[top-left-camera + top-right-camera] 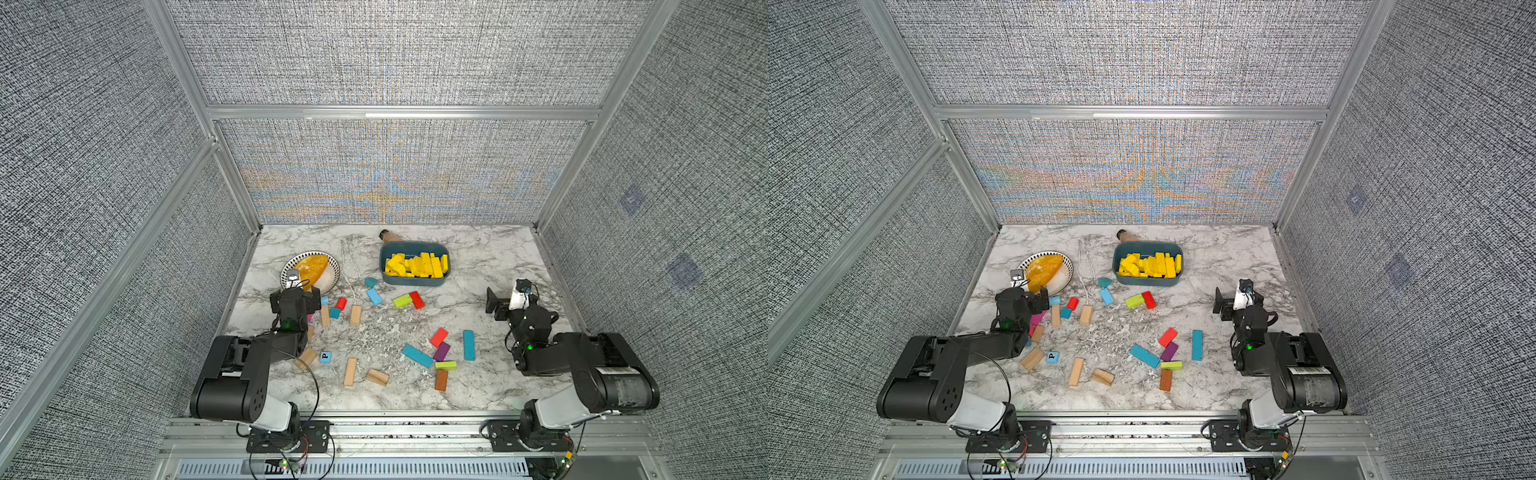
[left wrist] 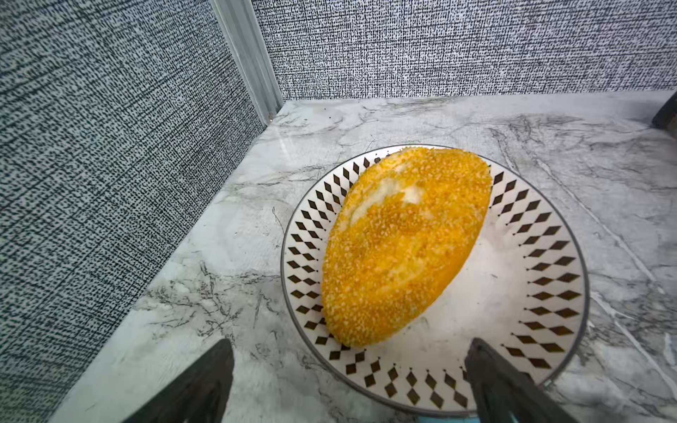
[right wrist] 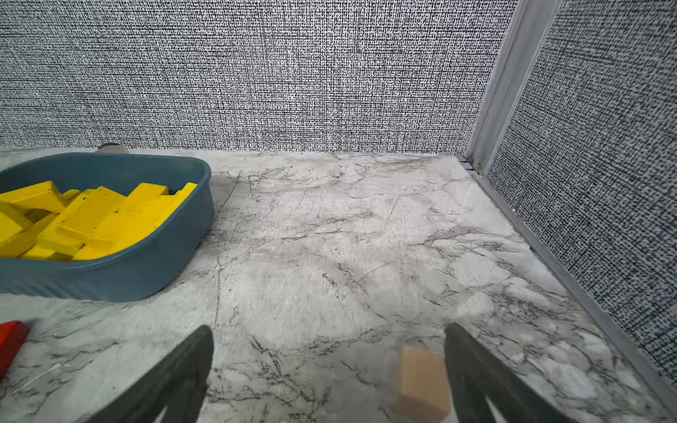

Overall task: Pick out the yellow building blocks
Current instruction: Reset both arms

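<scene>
- At far left of the table, the left gripper hovers over the near rim of a plate. Its jaws stand wide apart with nothing between them.
- The plate has a diamond-pattern rim and carries one crumb-coated orange bread, lying slantwise.
- Just right of the left arm, a wood block and a small red block lie flat among other loose pieces.
- At centre, a lime block touches a red bar at one end, just in front of the tub.
- The tub is dark blue with rounded corners and stands toward the rear. The yellow blocks are piled inside it, bars and short pieces leaning on one another.
- A brown object lies just behind the tub; its kind cannot be told.
- Right of centre near the front lie a teal bar, a purple block and a blue bar.
- At far right, the right gripper is over bare table, apart from the tub, with its jaws spread wide and holding nothing.
- In the right wrist view a tan block lies just beside one finger; whether they touch cannot be told.
</scene>
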`<action>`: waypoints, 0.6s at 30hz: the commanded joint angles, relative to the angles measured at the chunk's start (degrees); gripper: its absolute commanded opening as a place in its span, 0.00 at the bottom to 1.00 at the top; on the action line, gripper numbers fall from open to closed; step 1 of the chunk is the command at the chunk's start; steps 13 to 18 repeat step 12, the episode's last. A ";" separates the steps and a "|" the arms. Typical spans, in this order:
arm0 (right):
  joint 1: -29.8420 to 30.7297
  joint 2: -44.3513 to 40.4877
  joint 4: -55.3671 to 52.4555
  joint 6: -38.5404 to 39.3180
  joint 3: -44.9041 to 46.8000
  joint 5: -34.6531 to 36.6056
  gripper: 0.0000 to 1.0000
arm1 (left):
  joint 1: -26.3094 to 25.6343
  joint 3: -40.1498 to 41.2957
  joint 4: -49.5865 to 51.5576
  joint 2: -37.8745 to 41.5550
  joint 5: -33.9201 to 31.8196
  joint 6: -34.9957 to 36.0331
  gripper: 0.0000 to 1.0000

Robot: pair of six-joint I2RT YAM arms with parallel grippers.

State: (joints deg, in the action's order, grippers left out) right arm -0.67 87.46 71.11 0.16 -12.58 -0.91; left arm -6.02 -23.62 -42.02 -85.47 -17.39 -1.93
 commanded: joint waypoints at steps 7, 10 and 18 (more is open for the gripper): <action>0.05 -0.10 0.94 0.19 -0.13 -0.38 0.98 | 0.09 -1.79 1.01 -0.84 1.13 0.00 1.00; 0.02 -0.14 0.96 0.02 -0.05 -0.32 0.98 | 0.03 -1.04 0.04 -0.19 1.21 0.17 1.00; 0.05 -0.18 1.00 0.01 -0.07 -0.24 0.98 | -0.01 -0.38 -0.55 0.26 1.35 0.35 1.00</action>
